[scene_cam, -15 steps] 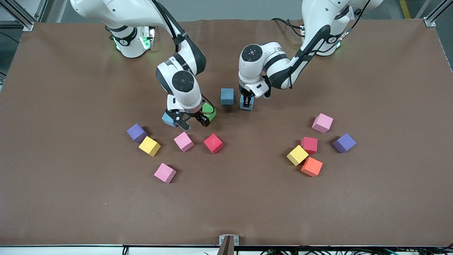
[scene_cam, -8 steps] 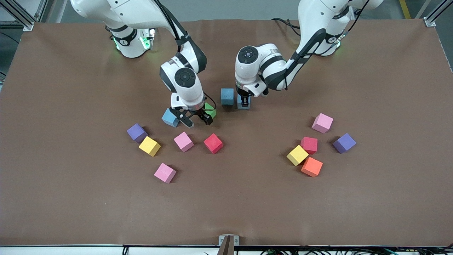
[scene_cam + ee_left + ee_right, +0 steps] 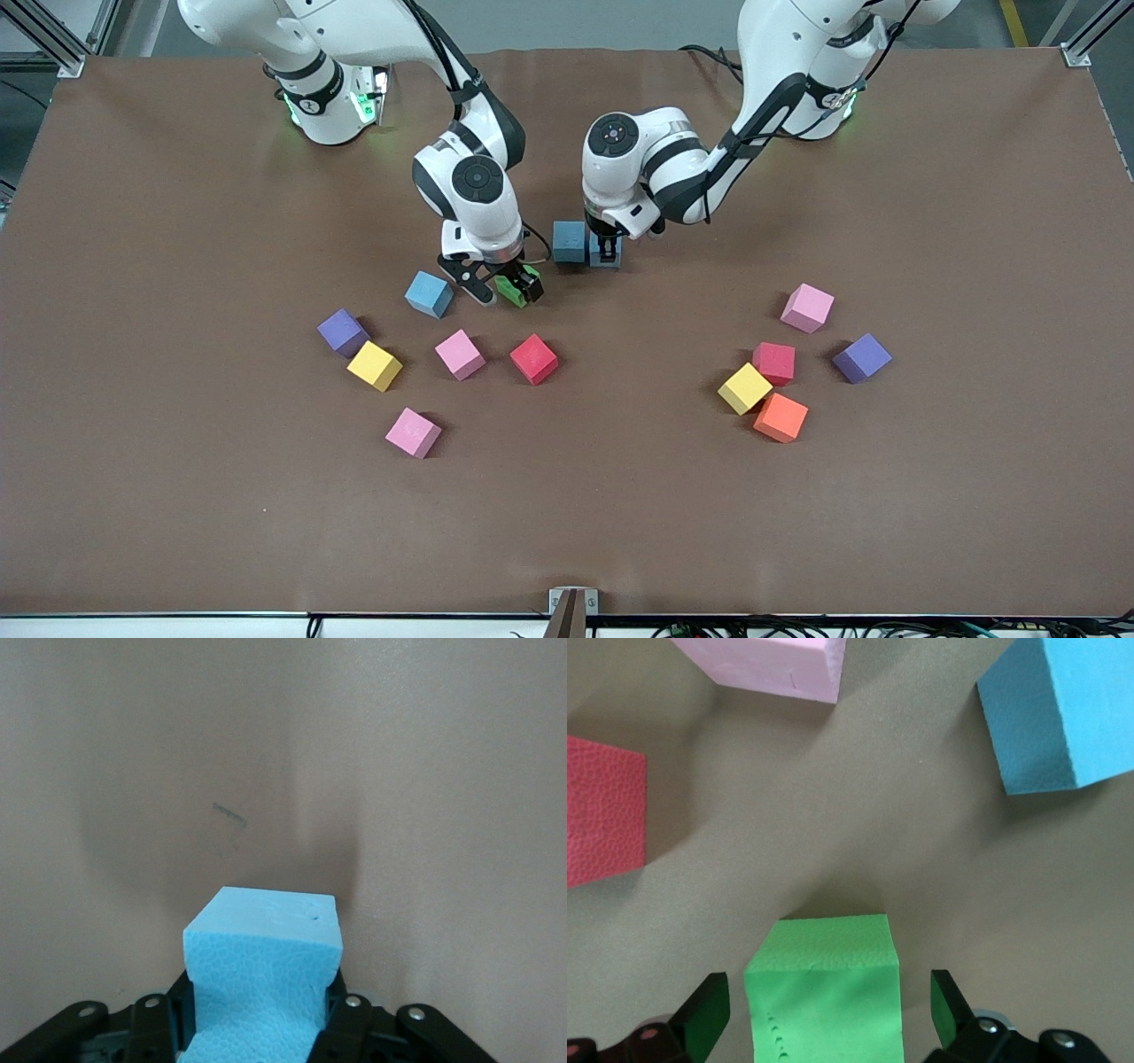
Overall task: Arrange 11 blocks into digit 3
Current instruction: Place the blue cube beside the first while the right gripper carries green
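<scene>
On the brown table (image 3: pixel 177 496), the left gripper (image 3: pixel 607 251) pinches a light blue block (image 3: pixel 262 983), perhaps nudging its darker blue block (image 3: pixel 569 241) neighbour, while the right gripper (image 3: pixel 493 285) straddles the green block (image 3: pixel 822 992), fingers wide.

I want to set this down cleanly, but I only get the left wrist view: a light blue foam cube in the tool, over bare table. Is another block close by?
Observer: Yes. A darker blue foam cube sits right beside the light blue foam cube in the left tool, toward the right arm's end of the table.
Operator: What is the other arm doing?
Observer: The right tool is open, with one finger on either side of a green foam cube.
Operator: Any spare blocks toward my end?
Observer: Five foam cubes clustered nearer the front camera: pink, red, purple, yellow and orange.
</scene>
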Tool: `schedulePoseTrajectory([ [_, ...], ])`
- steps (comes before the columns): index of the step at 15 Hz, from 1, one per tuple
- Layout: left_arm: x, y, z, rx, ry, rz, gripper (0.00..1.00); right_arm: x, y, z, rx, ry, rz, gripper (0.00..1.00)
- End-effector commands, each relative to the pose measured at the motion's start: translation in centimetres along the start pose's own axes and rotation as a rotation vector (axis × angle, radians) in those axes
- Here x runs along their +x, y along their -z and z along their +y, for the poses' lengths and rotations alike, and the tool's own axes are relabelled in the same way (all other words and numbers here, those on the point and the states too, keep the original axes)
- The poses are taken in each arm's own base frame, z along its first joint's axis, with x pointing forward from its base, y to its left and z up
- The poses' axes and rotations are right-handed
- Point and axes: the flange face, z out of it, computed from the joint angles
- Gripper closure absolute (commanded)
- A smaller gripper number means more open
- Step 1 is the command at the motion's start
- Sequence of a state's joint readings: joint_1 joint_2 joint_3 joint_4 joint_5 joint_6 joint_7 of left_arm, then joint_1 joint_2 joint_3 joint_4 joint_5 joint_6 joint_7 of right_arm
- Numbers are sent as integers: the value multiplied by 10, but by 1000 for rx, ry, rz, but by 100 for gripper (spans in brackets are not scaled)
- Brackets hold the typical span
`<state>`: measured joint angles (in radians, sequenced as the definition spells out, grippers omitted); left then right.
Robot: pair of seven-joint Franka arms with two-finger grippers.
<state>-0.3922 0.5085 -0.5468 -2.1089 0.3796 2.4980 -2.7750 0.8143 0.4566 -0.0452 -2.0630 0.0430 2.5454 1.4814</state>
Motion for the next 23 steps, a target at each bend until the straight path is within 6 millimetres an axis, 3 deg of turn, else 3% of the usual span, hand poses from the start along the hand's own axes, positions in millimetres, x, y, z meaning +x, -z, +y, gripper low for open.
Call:
schedulePoseTrajectory([
  [1,-12,-2,-2,-5,162,2,48,-3,3,6,5,-20,-2,1],
  [5,-16,-6,2,1,163,-3,46,-7,3,7,-1,-12,-2,11],
  [7,-16,-8,1,0,154,0,41,-7,3,7,-1,-11,-1,22],
  [8,-15,-8,1,0,154,1,5,-7,2,7,-6,-11,-2,34],
  [9,-15,-8,1,-1,151,2,0,-7,1,8,-16,-12,-3,47],
  [12,-10,1,4,-16,136,15,0,-3,-1,14,-67,-42,-7,91],
  [13,-8,8,6,-23,126,26,0,-1,-1,15,-73,-104,-6,97],
  [17,-9,40,-6,-37,84,24,0,4,-1,18,-76,-305,3,100],
  [19,-1,63,-9,-40,13,27,0,3,-1,23,-83,-384,6,100],
  [23,37,97,29,8,-102,33,0,-2,7,36,-78,-564,10,100],
])
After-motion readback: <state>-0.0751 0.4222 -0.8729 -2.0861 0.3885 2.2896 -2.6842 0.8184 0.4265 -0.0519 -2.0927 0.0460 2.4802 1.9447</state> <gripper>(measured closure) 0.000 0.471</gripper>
